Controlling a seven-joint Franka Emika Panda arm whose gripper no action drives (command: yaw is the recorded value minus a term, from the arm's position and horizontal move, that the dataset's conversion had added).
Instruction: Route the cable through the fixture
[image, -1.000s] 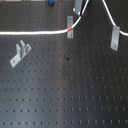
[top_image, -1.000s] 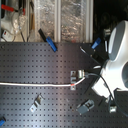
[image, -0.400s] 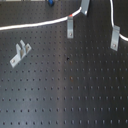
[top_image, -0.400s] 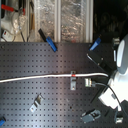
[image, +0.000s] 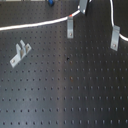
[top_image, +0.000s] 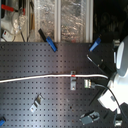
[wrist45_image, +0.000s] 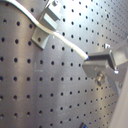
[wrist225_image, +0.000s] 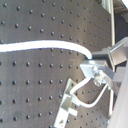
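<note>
The gripper (image: 83, 6) holds the cable (image: 35, 24) pinched at the far side of the board, and the cord runs from the first exterior view's left to the top of the fixture (image: 70, 27), seemingly not yet seated in it.

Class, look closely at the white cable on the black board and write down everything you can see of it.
The cable is a long, thin, white, flexible cord with one short red band. It runs across the black perforated board in a gentle curve, from the first exterior view's left edge up toward the claw, which grips it partway along. The red band sits right at the top of the shorter grey upright clip; whether the cable touches or passes through it cannot be told. The second exterior view shows the same line.
</note>
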